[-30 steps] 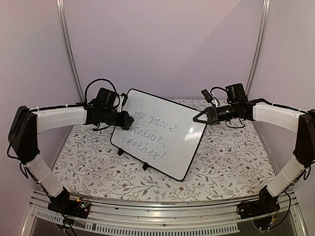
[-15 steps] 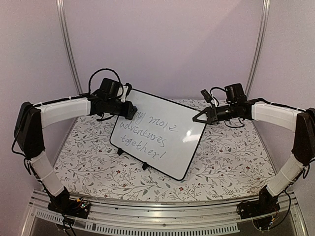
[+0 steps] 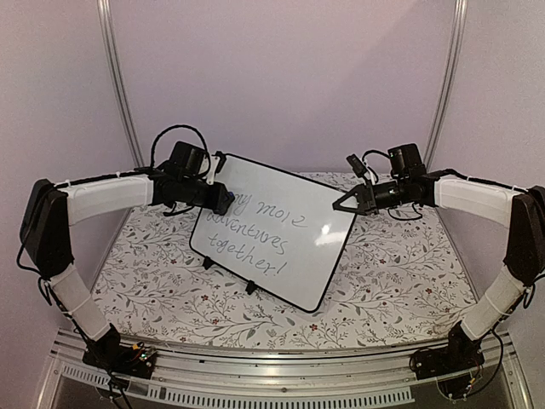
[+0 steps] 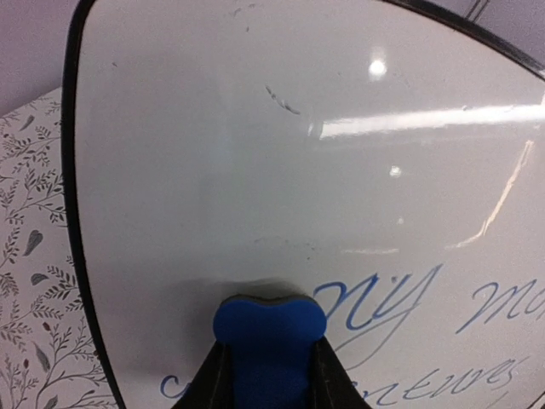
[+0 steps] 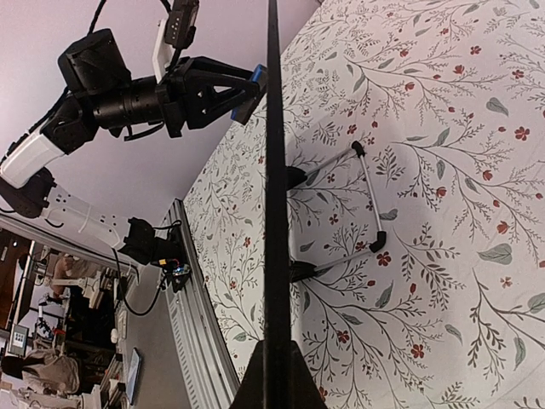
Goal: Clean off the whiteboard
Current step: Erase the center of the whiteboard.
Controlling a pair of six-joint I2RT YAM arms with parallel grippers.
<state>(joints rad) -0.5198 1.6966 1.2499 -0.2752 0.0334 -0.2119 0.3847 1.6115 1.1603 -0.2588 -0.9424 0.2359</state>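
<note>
The whiteboard (image 3: 281,234) stands tilted on its small black feet at the table's middle, with handwriting reading "my more adventures together!". My left gripper (image 3: 223,201) is shut on a small blue eraser (image 4: 268,336), which is pressed against the board's upper left, just left of the word "my" (image 4: 375,302). In the left wrist view the board (image 4: 213,162) above the eraser is blank apart from faint smudges. My right gripper (image 3: 340,207) is shut on the board's right edge, seen edge-on as a black line (image 5: 274,170) between its fingers (image 5: 275,362).
The table wears a floral cloth (image 3: 400,273). A wire stand (image 5: 366,200) props the board from behind. The left arm and its eraser (image 5: 253,78) show beyond the board in the right wrist view. A metal rail (image 3: 281,362) runs along the near edge.
My left gripper has shifted up and slightly right along the board's upper-left area with the eraser, then dipped a little. The right gripper and the board have stayed put.
</note>
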